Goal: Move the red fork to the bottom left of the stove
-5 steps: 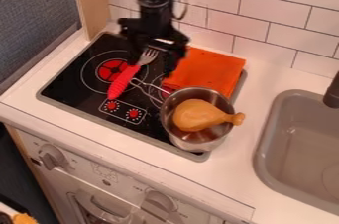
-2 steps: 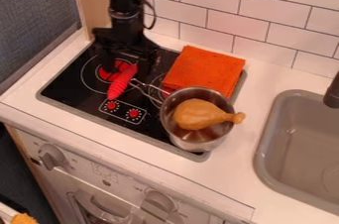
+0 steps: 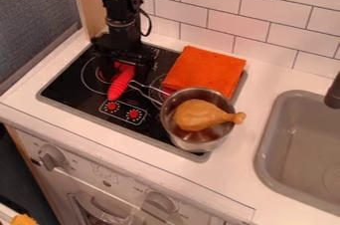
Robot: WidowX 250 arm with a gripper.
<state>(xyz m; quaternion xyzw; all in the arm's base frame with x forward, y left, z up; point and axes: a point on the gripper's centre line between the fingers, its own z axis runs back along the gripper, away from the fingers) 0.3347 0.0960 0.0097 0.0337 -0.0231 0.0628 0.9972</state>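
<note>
The black gripper [image 3: 124, 77] hangs low over the left burner of the black stove [image 3: 73, 88], one finger on each side of the red fork's [image 3: 120, 82] upper handle, spread apart. The fork lies slanted on the stove, its ridged red handle end pointing down toward the red knobs. Its metal tines are hidden behind the gripper. Whether the fingers touch the handle cannot be told.
A metal pot [image 3: 195, 143] holding a toy drumstick [image 3: 203, 115] stands at the stove's right front, its wire handle reaching close to the fork. An orange cloth [image 3: 205, 71] lies behind it. The sink [image 3: 302, 139] is at the right.
The gripper has moved left and down, from above the tines to around the upper handle, and now covers the tines. The fork's handle end has stayed about where it was.
</note>
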